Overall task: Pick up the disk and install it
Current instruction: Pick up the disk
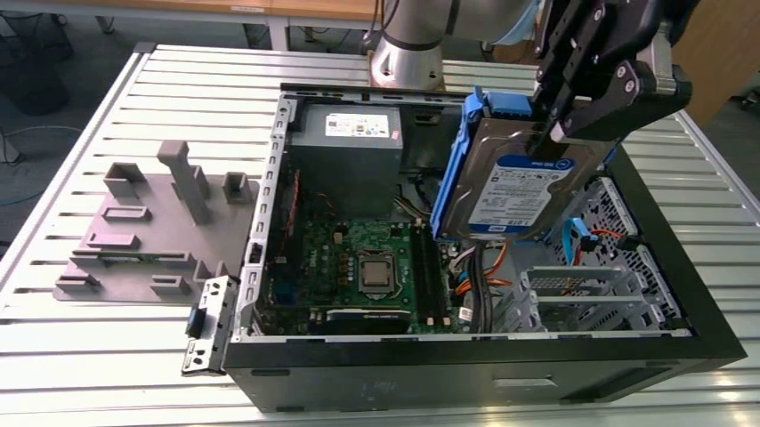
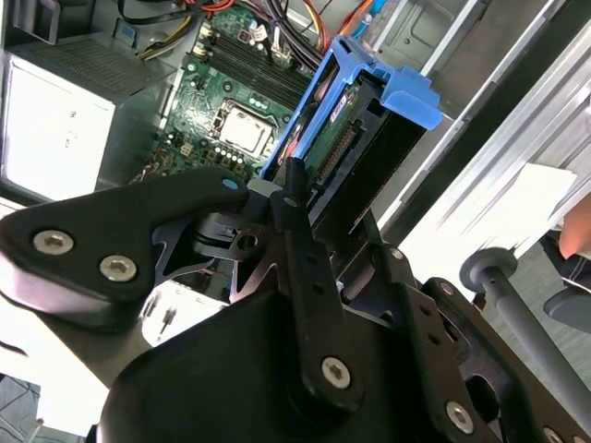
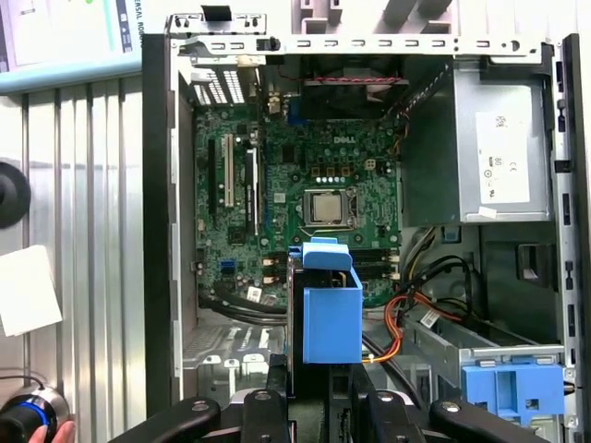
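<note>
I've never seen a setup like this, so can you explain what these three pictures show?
This is a robot arm with a black gripper at its end. One picture comes from a camera off the arm; the other two from cameras riding near its wrist, looking past the gripper. On the metal table sits an open computer case, showing its green motherboard and grey power-supply box. Beside it, on the exterior view's left, lies a grey plastic holder. The gripper is shut on the disk, a silver hard drive in a blue frame, held on edge above the case.
</note>
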Controlling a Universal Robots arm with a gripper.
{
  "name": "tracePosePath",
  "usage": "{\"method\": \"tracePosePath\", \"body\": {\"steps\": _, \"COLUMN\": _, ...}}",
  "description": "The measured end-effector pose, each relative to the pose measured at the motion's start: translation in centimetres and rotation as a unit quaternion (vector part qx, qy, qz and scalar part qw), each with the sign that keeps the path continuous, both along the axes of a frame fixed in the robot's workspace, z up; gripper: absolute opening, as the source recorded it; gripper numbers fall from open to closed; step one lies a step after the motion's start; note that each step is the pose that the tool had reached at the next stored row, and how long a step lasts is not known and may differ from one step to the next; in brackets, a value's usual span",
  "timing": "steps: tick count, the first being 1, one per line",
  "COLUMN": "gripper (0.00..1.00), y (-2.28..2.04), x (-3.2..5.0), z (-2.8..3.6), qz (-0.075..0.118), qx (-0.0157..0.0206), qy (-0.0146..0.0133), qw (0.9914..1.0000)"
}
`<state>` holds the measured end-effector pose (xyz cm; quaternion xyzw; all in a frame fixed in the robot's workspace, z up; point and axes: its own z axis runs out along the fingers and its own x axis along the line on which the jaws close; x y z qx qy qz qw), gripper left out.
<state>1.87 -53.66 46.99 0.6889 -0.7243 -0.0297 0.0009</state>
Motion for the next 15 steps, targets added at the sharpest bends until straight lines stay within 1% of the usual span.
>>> {"method": "tracePosePath", "body": {"steps": 9, "gripper": 0.35, "y": -0.04, "x": 0.02, "z": 0.00, "qz": 0.000, "qx": 0.0000, "qy": 0.0000, "qw": 1.00000}}
{"method": "tracePosePath", "body": {"steps": 12, "gripper": 0.35, "y": -0.33, "x": 0.07, "z": 0.00, "qz": 0.000, "qx": 0.0000, "qy": 0.0000, "qw": 1.00000}}
{"method": "tracePosePath", "body": {"steps": 15, "gripper": 0.35, "y": -0.92, "x": 0.18, "z": -0.01, "qz": 0.000, "qx": 0.0000, "qy": 0.0000, "qw": 1.00000}}
